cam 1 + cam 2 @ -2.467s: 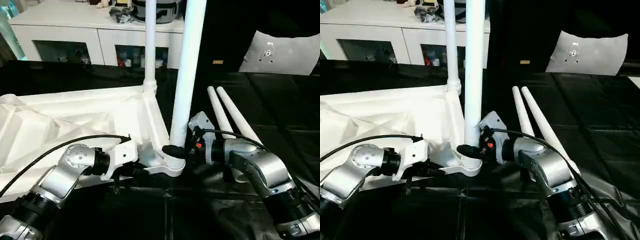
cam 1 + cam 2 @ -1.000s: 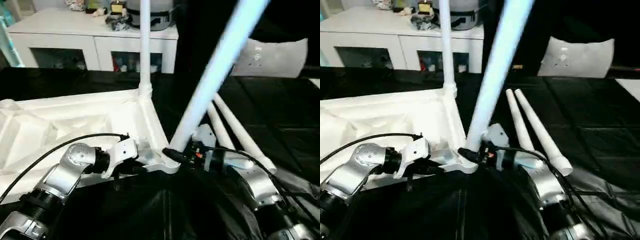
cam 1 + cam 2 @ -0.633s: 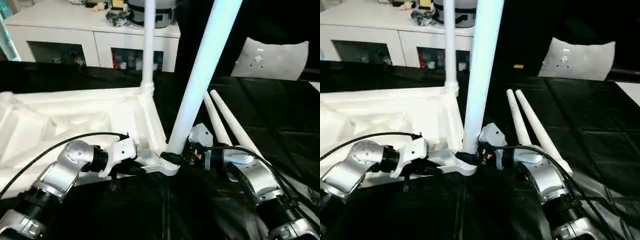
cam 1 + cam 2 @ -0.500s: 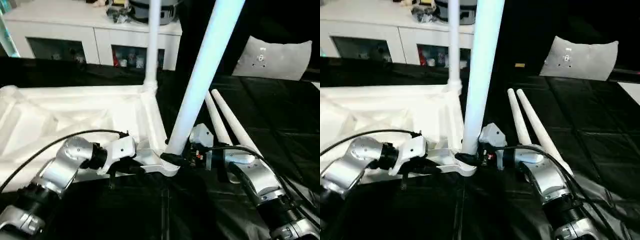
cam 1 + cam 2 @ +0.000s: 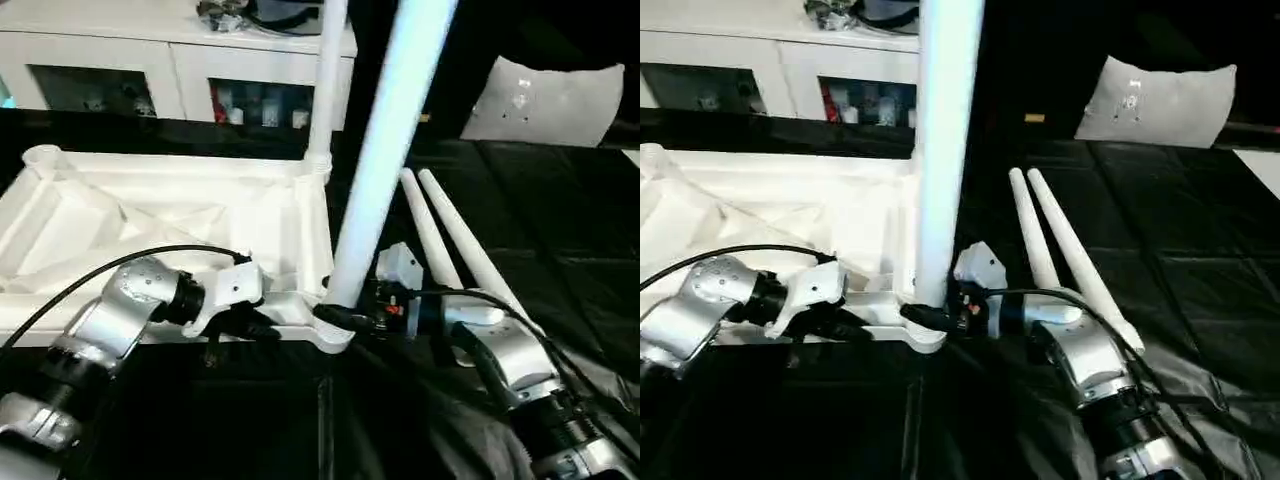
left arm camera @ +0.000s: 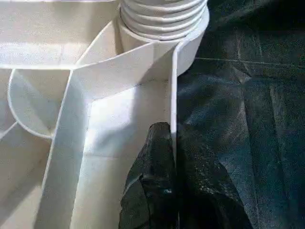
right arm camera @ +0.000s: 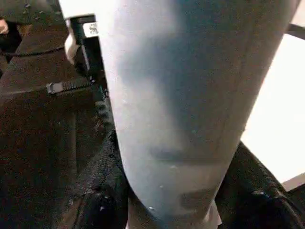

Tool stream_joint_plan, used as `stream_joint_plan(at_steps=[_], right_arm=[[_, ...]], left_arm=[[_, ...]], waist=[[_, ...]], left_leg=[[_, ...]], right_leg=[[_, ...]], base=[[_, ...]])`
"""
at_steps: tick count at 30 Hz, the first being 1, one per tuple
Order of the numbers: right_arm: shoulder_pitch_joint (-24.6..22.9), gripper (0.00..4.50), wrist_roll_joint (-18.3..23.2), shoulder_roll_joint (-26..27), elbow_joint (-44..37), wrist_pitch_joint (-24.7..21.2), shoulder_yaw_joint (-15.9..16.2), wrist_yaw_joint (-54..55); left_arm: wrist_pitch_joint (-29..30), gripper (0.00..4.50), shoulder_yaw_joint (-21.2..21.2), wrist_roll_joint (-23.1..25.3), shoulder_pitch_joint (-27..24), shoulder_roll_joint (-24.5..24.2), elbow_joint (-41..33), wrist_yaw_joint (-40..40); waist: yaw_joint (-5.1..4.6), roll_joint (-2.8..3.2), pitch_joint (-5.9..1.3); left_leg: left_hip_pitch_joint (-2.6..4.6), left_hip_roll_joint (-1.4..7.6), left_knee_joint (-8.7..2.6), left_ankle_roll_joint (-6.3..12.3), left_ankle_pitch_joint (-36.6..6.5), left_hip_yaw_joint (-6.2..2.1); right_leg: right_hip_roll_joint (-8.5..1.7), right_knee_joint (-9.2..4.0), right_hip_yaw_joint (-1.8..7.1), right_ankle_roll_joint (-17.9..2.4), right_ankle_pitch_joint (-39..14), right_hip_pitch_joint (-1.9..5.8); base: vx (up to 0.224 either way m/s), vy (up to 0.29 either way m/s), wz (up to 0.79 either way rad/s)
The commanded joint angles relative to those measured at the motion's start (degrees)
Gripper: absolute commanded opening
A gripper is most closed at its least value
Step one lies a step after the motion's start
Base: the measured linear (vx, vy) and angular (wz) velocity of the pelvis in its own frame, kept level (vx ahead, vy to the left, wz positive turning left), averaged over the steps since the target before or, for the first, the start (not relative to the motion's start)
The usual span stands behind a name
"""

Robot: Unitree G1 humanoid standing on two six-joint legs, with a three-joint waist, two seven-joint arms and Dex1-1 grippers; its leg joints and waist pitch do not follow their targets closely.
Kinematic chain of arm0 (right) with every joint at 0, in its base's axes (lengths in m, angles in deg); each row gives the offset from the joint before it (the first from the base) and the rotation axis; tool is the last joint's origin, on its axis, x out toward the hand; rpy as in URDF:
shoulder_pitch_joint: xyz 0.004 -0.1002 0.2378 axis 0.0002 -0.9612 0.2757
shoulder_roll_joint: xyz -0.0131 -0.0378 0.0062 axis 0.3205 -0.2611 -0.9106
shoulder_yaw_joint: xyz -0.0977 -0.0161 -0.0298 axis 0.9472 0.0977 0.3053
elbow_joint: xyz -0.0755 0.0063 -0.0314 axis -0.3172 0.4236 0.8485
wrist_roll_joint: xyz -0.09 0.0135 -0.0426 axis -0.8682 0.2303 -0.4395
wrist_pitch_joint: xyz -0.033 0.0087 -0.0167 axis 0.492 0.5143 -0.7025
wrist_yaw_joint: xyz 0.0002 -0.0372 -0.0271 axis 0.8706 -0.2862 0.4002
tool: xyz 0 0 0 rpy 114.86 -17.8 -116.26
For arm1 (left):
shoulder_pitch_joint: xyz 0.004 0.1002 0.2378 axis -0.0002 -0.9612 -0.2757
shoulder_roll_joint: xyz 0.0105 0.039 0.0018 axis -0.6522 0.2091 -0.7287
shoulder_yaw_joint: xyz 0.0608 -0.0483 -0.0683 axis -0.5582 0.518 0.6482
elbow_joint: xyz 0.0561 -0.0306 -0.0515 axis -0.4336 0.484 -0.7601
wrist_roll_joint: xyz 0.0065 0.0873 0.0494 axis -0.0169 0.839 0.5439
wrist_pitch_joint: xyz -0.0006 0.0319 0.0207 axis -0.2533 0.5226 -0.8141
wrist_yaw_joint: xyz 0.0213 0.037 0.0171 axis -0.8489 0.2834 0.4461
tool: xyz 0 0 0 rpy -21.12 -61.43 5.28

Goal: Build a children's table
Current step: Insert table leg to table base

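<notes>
Two grippers work: my left gripper [image 6: 172, 157] pinches the white ribbed plastic tabletop's [image 5: 150, 215] rim; my right gripper [image 5: 335, 315] clasps a white tapered leg [image 5: 385, 160].

All-white plastic table top [image 5: 150, 215] and legs [image 5: 385, 160], black quilted cloth [image 5: 560, 220], white cabinet [image 5: 170, 50], black gripper fingers [image 6: 152, 191].

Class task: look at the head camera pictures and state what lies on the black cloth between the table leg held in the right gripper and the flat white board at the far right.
Two loose white table legs lie side by side there, seen in both eye views.
</notes>
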Motion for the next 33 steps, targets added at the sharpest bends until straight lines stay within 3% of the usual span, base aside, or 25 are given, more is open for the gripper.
stream_joint_plan(at_steps=[1,4,7,10,14,16,18,19,20,23,24,25,28,31,33], right_arm=[[-5.3,1.90,-5.8,-0.9,9.0,-7.1,6.7,0.2],[-5.4,1.90,-5.8,-0.8,8.7,-7.3,6.7,0.1],[-5.5,1.90,-6.1,-0.5,9.0,-7.1,6.9,0.3],[-5.4,1.90,-6.3,0.0,9.6,-7.0,6.5,1.6],[-4.8,1.90,-6.3,2.3,11.2,-7.1,2.4,9.5],[-4.4,1.90,-6.3,3.0,11.8,-7.3,1.0,12.0],[-3.4,1.90,-6.4,4.0,12.9,-7.7,-0.8,15.8],[-2.8,1.90,-6.4,4.6,13.5,-7.8,-1.7,17.7],[-1.6,1.90,-6.1,5.8,14.6,-8.0,-3.0,20.1],[0.7,1.90,-4.8,8.0,16.8,-8.3,-5.2,23.8],[1.6,1.90,-4.8,8.6,17.8,-8.1,-5.4,24.6],[2.6,1.90,-4.7,9.3,18.9,-7.9,-5.5,25.3],[4.6,1.90,-4.3,10.8,21.1,-8.1,-5.5,25.8],[5.4,1.90,-4.6,11.2,22.3,-8.0,-5.1,25.7],[5.5,1.90,-5.0,11.3,22.7,-7.7,-5.0,25.5]], left_arm=[[1.1,0.00,3.2,-1.6,0.1,-0.4,-2.9,2.6],[1.1,0.00,3.3,-1.6,-0.2,-0.6,-3.2,2.5],[1.5,0.00,3.4,-1.5,-0.2,-0.9,-3.2,2.7],[2.7,0.00,3.9,-1.7,-0.1,-0.7,-3.5,3.3],[9.2,0.00,6.6,-3.0,-3.2,-0.6,-9.5,6.6],[11.8,0.00,7.4,-3.5,-4.6,-0.7,-12.3,7.9],[17.0,0.00,8.6,-4.2,-6.9,0.0,-17.7,10.8],[19.4,0.00,9.0,-4.3,-8.0,0.4,-20.4,12.2],[23.2,0.00,9.1,-4.3,-9.3,1.8,-24.3,14.3],[29.2,0.00,8.6,-3.9,-10.6,4.9,-30.3,17.6],[30.9,0.00,8.1,-3.9,-10.4,6.3,-31.7,18.6],[33.0,0.00,7.6,-3.8,-10.1,7.8,-33.2,19.9],[36.7,0.00,5.6,-3.3,-8.8,10.0,-35.6,22.5],[39.3,0.00,4.6,-3.0,-8.0,10.8,-36.7,24.5],[41.0,0.00,4.3,-2.5,-7.7,11.0,-37.0,25.8]], waist=[[0.00,0.89,0.28],[-0.05,0.96,0.48],[-0.22,0.98,0.32],[-0.33,1.06,0.59],[-0.84,1.27,0.69],[-1.18,1.31,0.33],[-1.51,1.41,0.21],[-1.54,1.48,0.20],[-1.82,1.08,-0.16],[-2.22,0.90,-0.51],[-2.24,0.74,-0.73],[-2.08,0.92,-0.71],[-1.95,0.68,-1.24],[-1.41,0.81,-1.94],[-1.04,0.74,-2.13]], left_leg=[[0.38,3.88,-5.46,-2.04,-29.3,-2.63],[0.52,3.97,-5.65,-1.88,-29.1,-2.57],[0.35,3.99,-5.99,-2.02,-26.8,-2.29],[0.58,3.94,-5.99,-2.34,-28.3,-2.16],[0.41,3.93,-6.10,-3.06,-30.5,-2.66],[-0.40,3.90,-6.25,-3.13,-28.1,-2.89],[-1.05,3.92,-6.46,-3.21,-25.7,-2.86],[-0.68,3.85,-6.21,-3.28,-26.1,-2.50],[-0.48,3.74,-5.91,-3.09,-25.8,-2.28],[-0.51,3.70,-5.42,-2.12,-21.8,-1.82],[-0.73,3.62,-5.31,-1.58,-19.5,-1.69],[-0.61,3.61,-5.19,-1.34,-18.6,-1.59],[-0.40,3.47,-4.61,-0.11,-14.3,-1.03],[-0.24,3.26,-3.70,1.24,-5.7,-0.59],[-0.16,3.07,-3.30,2.02,-2.7,-0.43]], right_leg=[[-5.32,-6.22,3.15,-6.1,-34.6,-0.69],[-5.16,-6.40,3.22,-6.0,-34.0,-0.95],[-4.74,-6.06,2.96,-7.2,-27.3,-0.54],[-4.72,-6.13,3.06,-7.7,-27.6,-0.83],[-5.22,-6.51,3.15,-6.8,-33.3,-0.91],[-5.19,-6.00,2.96,-6.9,-31.3,-0.27],[-4.83,-5.55,2.64,-7.9,-27.0,0.05],[-4.64,-5.67,2.71,-8.3,-26.0,-0.38],[-4.64,-5.67,2.79,-9.0,-24.9,-0.27],[-4.74,-5.51,3.02,-10.5,-22.0,0.08],[-4.52,-5.40,2.81,-10.8,-20.0,0.40],[-4.50,-5.41,2.82,-11.0,-18.7,0.31],[-4.15,-4.89,2.66,-12.7,-12.0,0.72],[-3.67,-3.42,2.32,-15.4,2.4,1.53],[-3.50,-2.89,2.21,-16.2,7.6,1.82]], base=[[0.000,0.000,0.00],[0.000,0.000,0.00],[0.000,0.000,0.00],[0.000,0.000,0.00],[0.000,0.000,0.00],[0.000,0.000,0.00],[-0.009,0.020,-0.22],[0.000,0.000,0.00],[0.000,0.000,0.00],[0.000,0.000,0.00],[0.000,0.000,0.00],[0.000,0.000,0.00],[0.000,0.000,0.00],[0.060,-0.014,0.03],[0.000,0.000,0.00]])
